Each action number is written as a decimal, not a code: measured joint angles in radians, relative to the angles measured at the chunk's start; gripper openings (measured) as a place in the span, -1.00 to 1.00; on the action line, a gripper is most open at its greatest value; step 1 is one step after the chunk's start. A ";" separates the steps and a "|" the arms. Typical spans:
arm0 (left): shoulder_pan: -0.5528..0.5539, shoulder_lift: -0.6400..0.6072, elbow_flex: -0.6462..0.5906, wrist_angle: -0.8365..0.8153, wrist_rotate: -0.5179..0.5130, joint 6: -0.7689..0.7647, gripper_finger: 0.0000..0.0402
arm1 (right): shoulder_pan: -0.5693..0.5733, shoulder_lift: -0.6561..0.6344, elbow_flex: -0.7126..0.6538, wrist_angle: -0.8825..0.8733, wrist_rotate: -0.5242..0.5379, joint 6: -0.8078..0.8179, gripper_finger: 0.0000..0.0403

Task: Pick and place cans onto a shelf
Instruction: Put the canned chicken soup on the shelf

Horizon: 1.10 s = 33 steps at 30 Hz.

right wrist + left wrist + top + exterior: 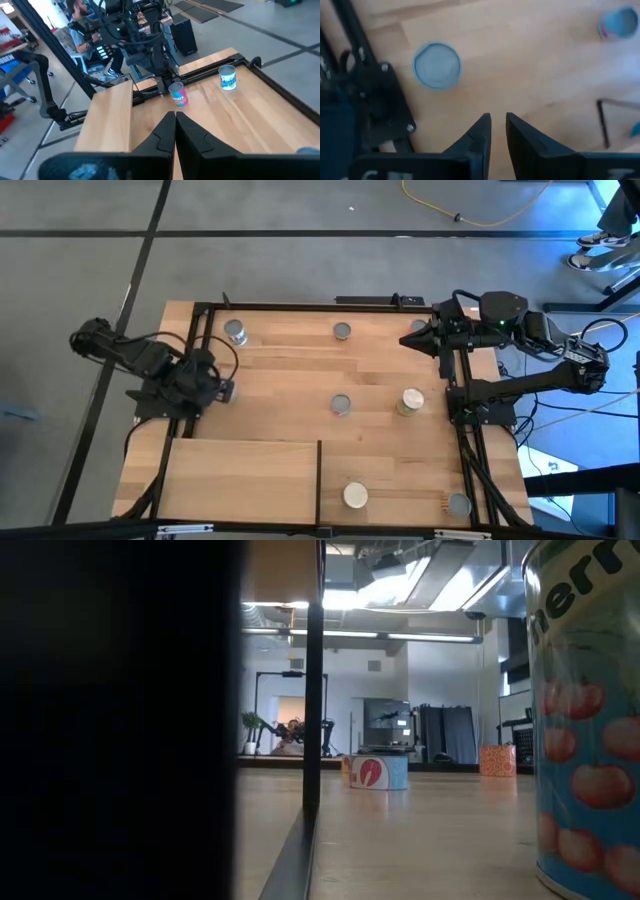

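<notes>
Standing upright, silver-topped cans (341,404), two cream-topped; bare shelf (240,480)

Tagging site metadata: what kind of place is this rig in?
Likely a robotics lab or workshop: black-framed wood table on grey concrete floor, seated person among equipment, another rig across the room.

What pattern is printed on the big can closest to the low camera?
Red cherries on a pale blue label; the low view shows it best.
</notes>
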 joint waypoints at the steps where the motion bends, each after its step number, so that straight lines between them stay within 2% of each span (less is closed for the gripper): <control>1: 0.018 0.007 0.000 0.000 0.001 -0.003 -0.74 | 0.000 0.000 0.000 0.000 0.000 0.005 -0.92; 10: 0.121 0.056 -0.129 0.020 0.075 -0.018 -0.73 | 0.000 0.000 0.000 0.000 0.000 0.023 -0.92; 13: 0.148 0.057 -0.192 0.102 0.075 -0.049 -0.74 | 0.000 0.000 0.000 -0.001 0.000 0.024 -0.92; 20: 0.175 0.059 -0.325 0.334 0.068 0.236 -0.76 | 0.000 0.000 0.000 -0.001 0.000 0.023 -0.92; 24: 0.190 0.066 -0.355 0.365 0.051 0.366 -0.76 | 0.000 0.000 0.000 -0.001 0.000 0.024 -0.92; 33: 0.217 0.066 -0.358 0.344 0.031 0.422 -0.76 | 0.000 0.000 0.000 0.006 -0.001 0.025 -0.92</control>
